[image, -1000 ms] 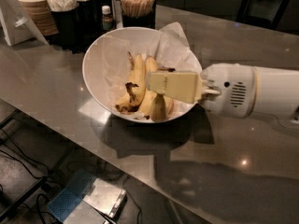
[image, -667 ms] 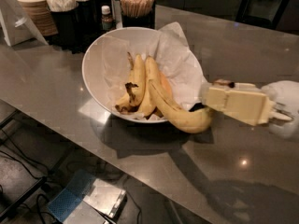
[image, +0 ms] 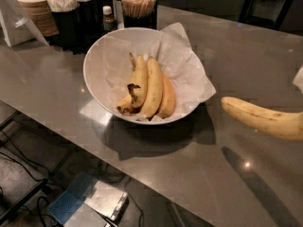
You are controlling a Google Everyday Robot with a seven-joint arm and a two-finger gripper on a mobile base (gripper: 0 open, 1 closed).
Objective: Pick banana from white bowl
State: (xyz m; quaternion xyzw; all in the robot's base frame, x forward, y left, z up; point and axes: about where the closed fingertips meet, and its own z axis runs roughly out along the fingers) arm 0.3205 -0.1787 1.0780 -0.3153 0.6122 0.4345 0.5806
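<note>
Since a moment ago the banana (image: pixel 265 119) has gone further to the right. Its tip was over the middle of the white bowl (image: pixel 97 63) then, and now it is well apart from the bowl. The gripper showed then too. Now it is out past the right side, so I cannot tell how it holds. One small white bit (image: pixel 299 78) peeks in there, just above the banana.

Camera view: one banana hangs over the right part of the surface (image: pixel 236 46). Its round end points left at the bowl, and its other end is cut off at the right side. Its shadow (image: pixel 255 183) lies on the surface nearer the front edge.

One white bowl stands in the middle of the surface, near the front edge. Crinkled white paper (image: pixel 184 70) lines it. Four bananas lie inside, close together: two at the left with dark ends, a long yellow one (image: pixel 152 86) and an orange one (image: pixel 166 98).

At the back left corner stand one stack of paper bowls (image: pixel 35 11), a black holder with napkins (image: pixel 71 13), one small bottle (image: pixel 108 17) and one holder of wooden sticks (image: pixel 138 4).
</note>
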